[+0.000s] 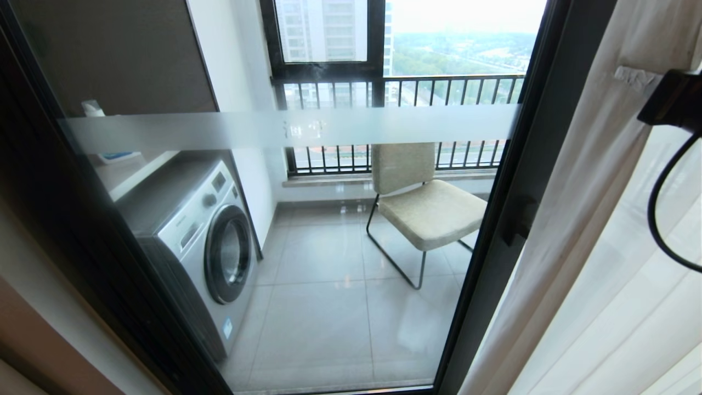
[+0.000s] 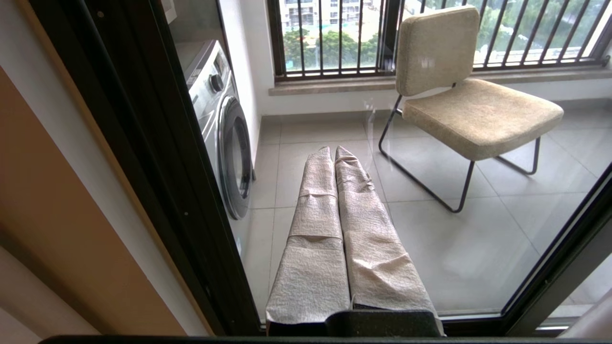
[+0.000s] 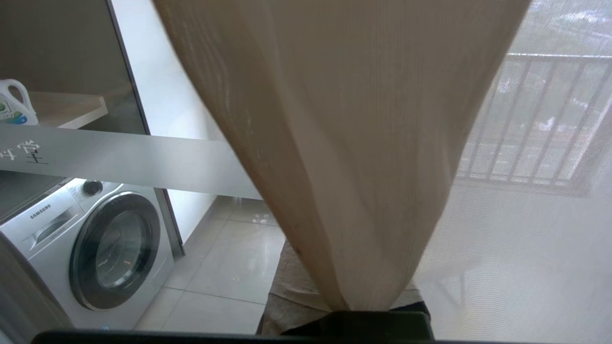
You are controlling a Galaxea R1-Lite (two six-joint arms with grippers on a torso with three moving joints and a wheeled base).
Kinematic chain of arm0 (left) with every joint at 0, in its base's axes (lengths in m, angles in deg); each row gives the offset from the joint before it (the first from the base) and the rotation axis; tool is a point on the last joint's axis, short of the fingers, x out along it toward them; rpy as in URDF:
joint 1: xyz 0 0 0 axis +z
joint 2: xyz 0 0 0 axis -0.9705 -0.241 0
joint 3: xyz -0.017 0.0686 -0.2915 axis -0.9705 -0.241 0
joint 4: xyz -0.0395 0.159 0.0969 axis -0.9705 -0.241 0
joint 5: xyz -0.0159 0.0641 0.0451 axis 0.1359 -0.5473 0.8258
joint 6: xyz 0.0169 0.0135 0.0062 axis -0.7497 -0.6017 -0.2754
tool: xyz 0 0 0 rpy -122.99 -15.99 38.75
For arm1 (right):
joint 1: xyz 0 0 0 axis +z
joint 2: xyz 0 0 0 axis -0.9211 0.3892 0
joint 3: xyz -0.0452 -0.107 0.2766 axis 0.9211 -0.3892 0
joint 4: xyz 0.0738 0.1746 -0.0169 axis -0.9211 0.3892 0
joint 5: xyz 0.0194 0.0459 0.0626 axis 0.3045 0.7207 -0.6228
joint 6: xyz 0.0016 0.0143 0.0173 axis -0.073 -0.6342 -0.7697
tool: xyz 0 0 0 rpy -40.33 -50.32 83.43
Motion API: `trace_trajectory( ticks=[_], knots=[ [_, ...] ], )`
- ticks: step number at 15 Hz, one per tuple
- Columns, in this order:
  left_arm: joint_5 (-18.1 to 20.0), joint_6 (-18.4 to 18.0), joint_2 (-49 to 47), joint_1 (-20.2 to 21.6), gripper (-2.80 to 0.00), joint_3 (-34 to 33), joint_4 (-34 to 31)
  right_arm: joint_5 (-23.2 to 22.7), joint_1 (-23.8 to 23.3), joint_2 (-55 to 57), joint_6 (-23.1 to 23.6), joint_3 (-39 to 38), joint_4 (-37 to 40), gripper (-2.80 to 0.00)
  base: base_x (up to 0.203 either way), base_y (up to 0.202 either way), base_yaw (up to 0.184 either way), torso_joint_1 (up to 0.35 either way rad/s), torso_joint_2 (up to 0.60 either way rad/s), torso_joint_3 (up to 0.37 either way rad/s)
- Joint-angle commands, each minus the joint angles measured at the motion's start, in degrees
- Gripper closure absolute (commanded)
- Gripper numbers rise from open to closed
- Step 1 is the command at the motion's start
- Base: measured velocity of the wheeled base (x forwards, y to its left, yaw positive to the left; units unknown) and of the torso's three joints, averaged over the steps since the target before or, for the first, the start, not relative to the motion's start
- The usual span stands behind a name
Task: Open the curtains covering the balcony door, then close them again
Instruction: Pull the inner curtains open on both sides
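The balcony door [image 1: 329, 258] is a clear glass panel in a black frame [image 1: 493, 258], crossed by a frosted band [image 1: 230, 131]. It stands uncovered in the head view. The curtains [image 1: 592, 164] hang bunched to its right, thick beige fabric [image 3: 344, 119] in front of sheer white voile [image 3: 516, 248]. My right gripper [image 3: 351, 291] is shut on a fold of the beige curtain, which hides most of its fingers. The black wrist part of that arm [image 1: 674, 99] and a bit of its pale cloth-wrapped fingers show at the head view's right edge. My left gripper [image 2: 333, 152] is shut and empty, its cloth-wrapped fingers pointing at the glass low down.
Behind the glass on the balcony stand a washing machine [image 1: 203, 241] on the left and a beige chair [image 1: 422, 203] in the middle. A black-framed window with railing bars [image 1: 417, 88] is at the back. A black cable [image 1: 655, 214] loops below my right wrist.
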Motion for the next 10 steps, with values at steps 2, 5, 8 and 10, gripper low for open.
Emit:
trace_trajectory(
  ticks=[2,5,8,10],
  knots=[
    [-0.03,-0.08,0.05,0.01,0.0,0.0,0.04,0.47,-0.07,-0.32,-0.01,0.09,-0.21,0.0,0.0,0.0,0.0,0.0,0.0,0.0],
    [-0.03,0.0,0.05,0.01,0.0,0.0,0.04,1.35,-0.24,-1.17,-0.18,-0.18,0.05,0.0,0.0,0.0,0.0,0.0,0.0,0.0],
    [-0.03,0.0,0.05,-0.08,0.0,0.0,0.04,1.26,-0.24,-1.38,-0.18,-0.18,0.05,0.0,0.0,0.0,0.0,0.0,0.0,0.0],
    [-0.03,0.0,0.05,0.01,0.0,0.0,0.04,1.35,-0.24,-1.49,-0.18,-0.49,0.11,0.0,0.0,0.0,0.0,0.0,0.0,0.0]
  ],
)
